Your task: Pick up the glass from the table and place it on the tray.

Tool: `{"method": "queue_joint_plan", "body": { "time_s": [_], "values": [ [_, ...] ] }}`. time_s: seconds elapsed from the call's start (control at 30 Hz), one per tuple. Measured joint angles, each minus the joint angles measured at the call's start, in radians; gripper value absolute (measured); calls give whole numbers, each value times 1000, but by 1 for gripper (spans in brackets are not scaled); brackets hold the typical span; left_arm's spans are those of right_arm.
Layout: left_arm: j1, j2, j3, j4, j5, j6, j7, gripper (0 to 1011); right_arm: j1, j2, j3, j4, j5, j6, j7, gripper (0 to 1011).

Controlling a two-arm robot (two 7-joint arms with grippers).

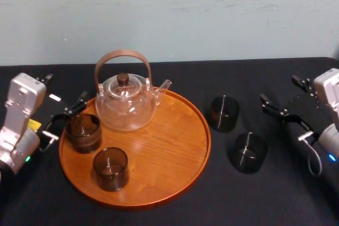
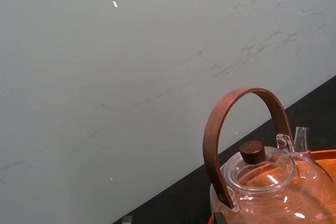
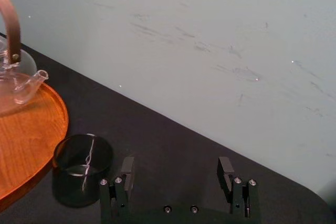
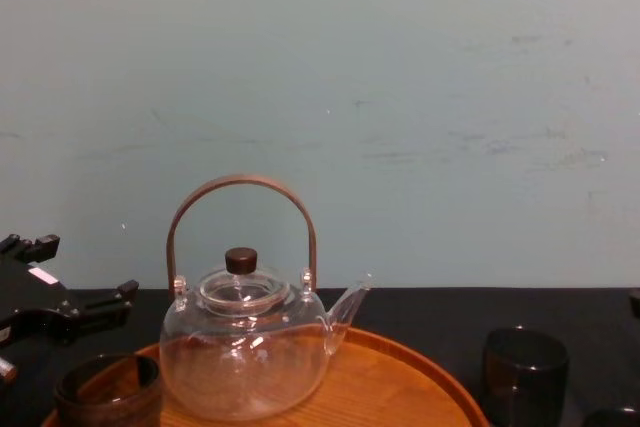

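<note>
Two dark glasses stand on the black table point(image 1: 249, 78), right of the tray: a far glass point(image 1: 224, 113) and a near glass point(image 1: 248, 152). My right gripper point(image 1: 283, 95) hangs open to their right with nothing in it. In the right wrist view the far glass point(image 3: 83, 169) stands just outside one finger point(image 3: 126, 170), not between the two. The round orange-brown tray point(image 1: 164, 146) carries a clear teapot point(image 1: 126, 103) and two more dark glasses point(image 1: 83, 132) point(image 1: 110, 169). My left gripper point(image 1: 64, 121) is open at the tray's left rim, next to the left glass.
The teapot's tall brown handle point(image 4: 241, 187) rises over the back of the tray. A pale wall runs behind the table's far edge. There is bare table in front of the two right-hand glasses and between them and the tray.
</note>
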Motion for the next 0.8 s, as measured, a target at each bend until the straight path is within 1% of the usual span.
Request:
{"method": "queue_joint_plan", "body": {
  "time_s": [0.03,0.2,0.37,0.47,0.67,0.8],
  "values": [
    [0,0,0,0,0,0,0,1001,0,0,0,0,0,0,0,1002],
    [0,0,0,0,0,0,0,1001,-61,35,40,-68,32,17,31,1002],
    [0,0,0,0,0,0,0,1001,-107,61,65,-110,54,32,54,1002],
    [0,0,0,0,0,0,0,1001,-156,86,89,-151,70,45,72,1002],
    [0,0,0,0,0,0,0,1001,-226,116,125,-204,96,70,97,1002],
    [0,0,0,0,0,0,0,1001,-260,131,143,-231,103,87,111,1002]
  ]
}}
